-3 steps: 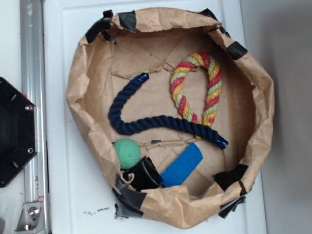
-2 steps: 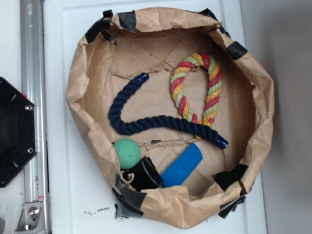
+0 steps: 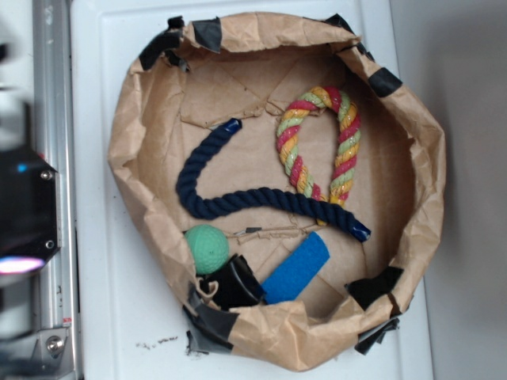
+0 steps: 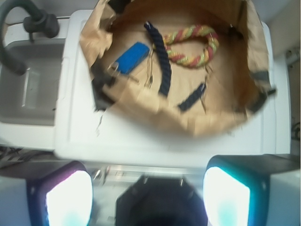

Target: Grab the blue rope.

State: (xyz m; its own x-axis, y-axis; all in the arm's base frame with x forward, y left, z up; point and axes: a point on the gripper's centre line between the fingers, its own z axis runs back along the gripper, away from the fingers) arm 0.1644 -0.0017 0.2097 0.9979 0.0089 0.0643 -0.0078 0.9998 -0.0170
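- The thick twisted navy blue rope (image 3: 238, 186) with shiny taped ends lies in a J-curve across the floor of the crumpled brown paper basin (image 3: 123, 142), which sits on the white surface (image 3: 95, 237). One taped end points to about 12 o'clock, the other to about 4 o'clock.
- Risk: the rope's lower run lies across the bottom end of the red-yellow-green twisted rope loop (image 3: 321, 142) at the 3 o'clock side. A grasp there could snag both ropes.
- Risk: the green ball (image 3: 207, 248) and the flat bright blue rectangular strip (image 3: 296, 268) sit near the rope at 6 o'clock, and a low descent could knock them or catch the paper wall.
- Safer, I judge, is the bare bend at 9 o'clock.
- Arm pose: the end effector (image 4: 148, 188) is well outside the basin, over the near edge of the surface; the exterior view shows only a dark blur at 9 o'clock.
- Its fingers (image 4: 63, 197) stand spread wide apart, pinching nothing.
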